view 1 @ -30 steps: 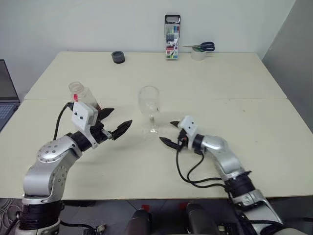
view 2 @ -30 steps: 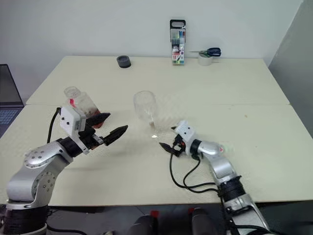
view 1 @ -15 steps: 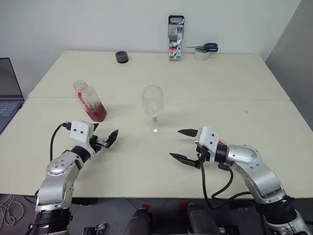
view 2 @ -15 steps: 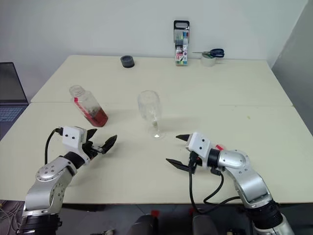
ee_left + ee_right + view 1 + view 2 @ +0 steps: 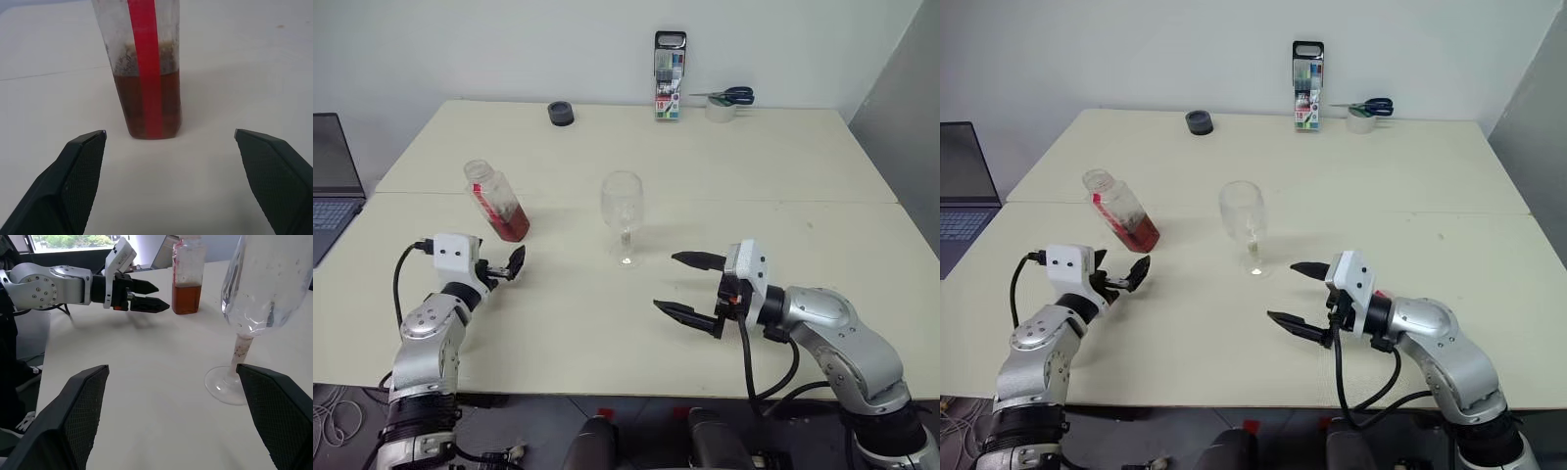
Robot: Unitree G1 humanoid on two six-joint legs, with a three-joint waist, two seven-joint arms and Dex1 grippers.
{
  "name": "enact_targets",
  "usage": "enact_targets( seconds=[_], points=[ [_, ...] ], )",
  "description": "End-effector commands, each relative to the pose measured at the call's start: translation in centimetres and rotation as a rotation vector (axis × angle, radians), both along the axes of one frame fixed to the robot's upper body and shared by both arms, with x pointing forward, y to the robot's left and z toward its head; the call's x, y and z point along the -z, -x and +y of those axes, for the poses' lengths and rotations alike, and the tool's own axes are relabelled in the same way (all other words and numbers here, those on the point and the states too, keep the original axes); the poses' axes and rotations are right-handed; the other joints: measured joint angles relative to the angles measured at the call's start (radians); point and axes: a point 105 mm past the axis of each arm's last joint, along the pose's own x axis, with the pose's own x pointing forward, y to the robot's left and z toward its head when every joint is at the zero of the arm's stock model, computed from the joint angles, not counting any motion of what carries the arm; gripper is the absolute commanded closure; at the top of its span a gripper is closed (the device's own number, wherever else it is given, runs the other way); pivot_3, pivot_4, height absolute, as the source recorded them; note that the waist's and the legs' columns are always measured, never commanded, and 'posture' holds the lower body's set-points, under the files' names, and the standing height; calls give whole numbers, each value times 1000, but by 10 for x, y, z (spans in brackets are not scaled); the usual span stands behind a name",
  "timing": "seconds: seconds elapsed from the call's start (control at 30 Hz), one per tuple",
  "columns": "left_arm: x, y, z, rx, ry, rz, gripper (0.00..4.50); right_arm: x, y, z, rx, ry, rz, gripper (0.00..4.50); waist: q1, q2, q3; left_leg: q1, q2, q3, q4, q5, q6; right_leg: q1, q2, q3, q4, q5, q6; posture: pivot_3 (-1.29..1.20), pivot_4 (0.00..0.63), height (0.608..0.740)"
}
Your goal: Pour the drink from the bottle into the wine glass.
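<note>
Backing away from the clear stemmed wine glass (image 5: 623, 215), the left hand had dropped low and the right hand had risen over the cream surface (image 5: 803, 176), and the left hand (image 5: 510, 265) and right hand (image 5: 687, 287) each stood wide and empty. The small clear plastic bottle (image 5: 495, 201) stood free, left of the glass, its tea-coloured drink (image 5: 146, 105) partly down; pouring had not begun.
</note>
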Motion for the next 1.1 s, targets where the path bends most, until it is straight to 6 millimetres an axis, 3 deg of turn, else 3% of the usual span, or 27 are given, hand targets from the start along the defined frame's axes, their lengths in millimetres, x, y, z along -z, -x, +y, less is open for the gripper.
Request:
enact_targets(
  seconds=[0.03, 0.8, 0.9, 1.1],
  points=[
    [-20, -5, 8, -14, -22, -67, 0, -9, 0, 0, 3, -4, -47, 50, 0, 0, 0, 0, 0, 0, 0, 0, 0, 0, 0, 0, 0, 0, 0, 0, 150, 740],
    [-50, -49, 13, 39, 31, -94, 0, -13, -6, 4, 18, 8, -70, 50, 1, 0, 0, 0, 0, 0, 0, 0, 0, 0, 0, -1, 0, 0, 0, 0, 150, 740],
    [-51, -54, 10, 58, 34, -89, 569, -13, -6, 5, 19, 9, -72, 0, 0, 0, 0, -1, -1, -1, 1, 0, 0, 0, 0, -1, 0, 0, 0, 0, 150, 740],
    [-48, -61, 2, 95, 40, -68, 2367, -14, -7, 5, 25, 16, -82, 0, 0, 0, 0, -1, -1, -1, 0, 0, 0, -1, 0, -1, 1, 0, 0, 0, 150, 740]
  ],
)
